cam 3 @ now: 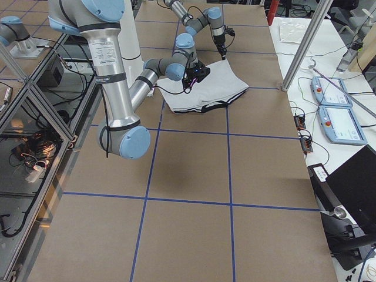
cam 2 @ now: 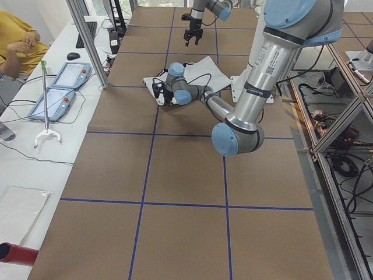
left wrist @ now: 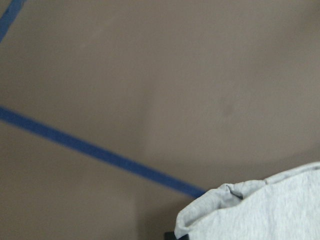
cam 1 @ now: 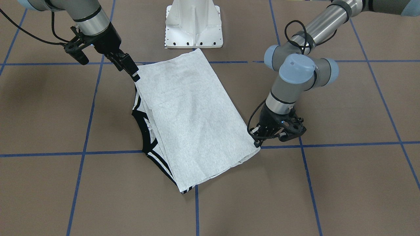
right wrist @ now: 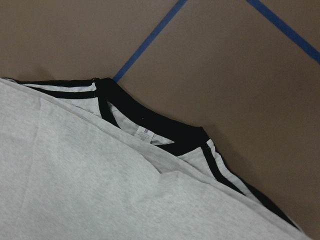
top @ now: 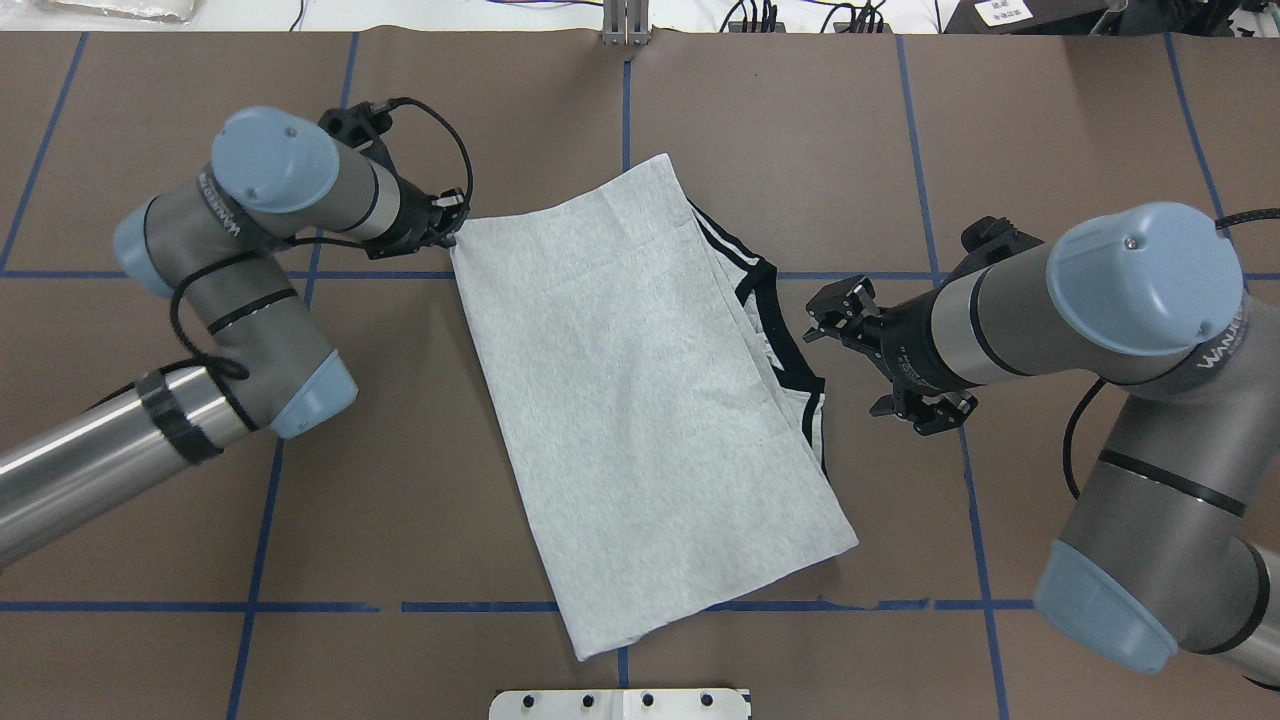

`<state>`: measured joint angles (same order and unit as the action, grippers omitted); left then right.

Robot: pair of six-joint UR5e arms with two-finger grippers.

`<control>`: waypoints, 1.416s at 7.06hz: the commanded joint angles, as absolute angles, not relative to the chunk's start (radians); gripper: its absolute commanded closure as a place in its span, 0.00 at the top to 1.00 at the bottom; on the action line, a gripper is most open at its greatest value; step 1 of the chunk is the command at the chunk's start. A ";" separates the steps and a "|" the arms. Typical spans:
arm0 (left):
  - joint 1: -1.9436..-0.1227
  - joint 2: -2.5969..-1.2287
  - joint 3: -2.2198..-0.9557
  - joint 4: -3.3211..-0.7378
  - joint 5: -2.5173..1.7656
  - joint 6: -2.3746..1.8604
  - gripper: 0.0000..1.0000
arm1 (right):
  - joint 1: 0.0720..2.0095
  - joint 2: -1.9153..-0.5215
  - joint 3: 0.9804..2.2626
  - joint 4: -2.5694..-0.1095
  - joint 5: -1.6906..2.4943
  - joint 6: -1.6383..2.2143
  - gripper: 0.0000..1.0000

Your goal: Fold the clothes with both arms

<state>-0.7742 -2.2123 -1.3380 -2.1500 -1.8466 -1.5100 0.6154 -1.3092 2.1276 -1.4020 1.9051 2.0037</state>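
The light heather-grey cloth T-shirt [top: 640, 400] has a black collar [right wrist: 160, 121] and black-and-white shoulder stripes [right wrist: 222, 167]. The flat brown table [top: 400, 500] bears blue tape grid lines [top: 150, 606]. The silver-and-grey jointed left arm [top: 250, 300] and right arm [top: 1000, 320] wear pale blue caps [top: 275, 160].

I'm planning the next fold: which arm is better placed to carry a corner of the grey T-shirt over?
Left. The left tool is down on a corner of the light grey folded T-shirt, fabric bunched at it; the right tool hangs open, apart, by the black collar.

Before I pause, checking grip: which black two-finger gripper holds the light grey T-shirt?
The left gripper, clamped on the T-shirt corner; the right gripper hangs open beside the collar.
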 commanded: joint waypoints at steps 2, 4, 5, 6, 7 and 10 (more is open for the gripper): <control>-0.838 -2.500 -0.860 -2.348 -1.777 -1.502 0.00 | 0.612 -1.307 2.128 -1.402 1.902 2.006 1.00; -0.839 -2.494 -0.894 -2.355 -1.782 -1.509 0.71 | 0.585 -1.261 2.090 -1.402 1.878 2.008 1.00; -0.839 -2.435 -1.014 -2.341 -1.793 -1.512 0.74 | 0.521 -1.232 2.047 -1.404 1.773 2.019 1.00; -0.839 -2.343 -1.129 -2.338 -1.855 -1.513 0.74 | 0.453 -1.204 2.011 -1.404 1.678 2.034 1.00; -0.841 -2.311 -1.184 -2.310 -1.882 -1.513 0.74 | 0.399 -1.189 1.985 -1.404 1.634 2.072 1.00; -0.839 -2.309 -1.186 -2.306 -1.882 -1.514 0.74 | 0.318 -1.143 1.864 -1.394 1.539 2.086 1.00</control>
<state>-0.8397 -2.3108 -1.1826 -2.3070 -1.8808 -1.5136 0.3414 -1.1619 1.9116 -1.3970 1.5613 2.0765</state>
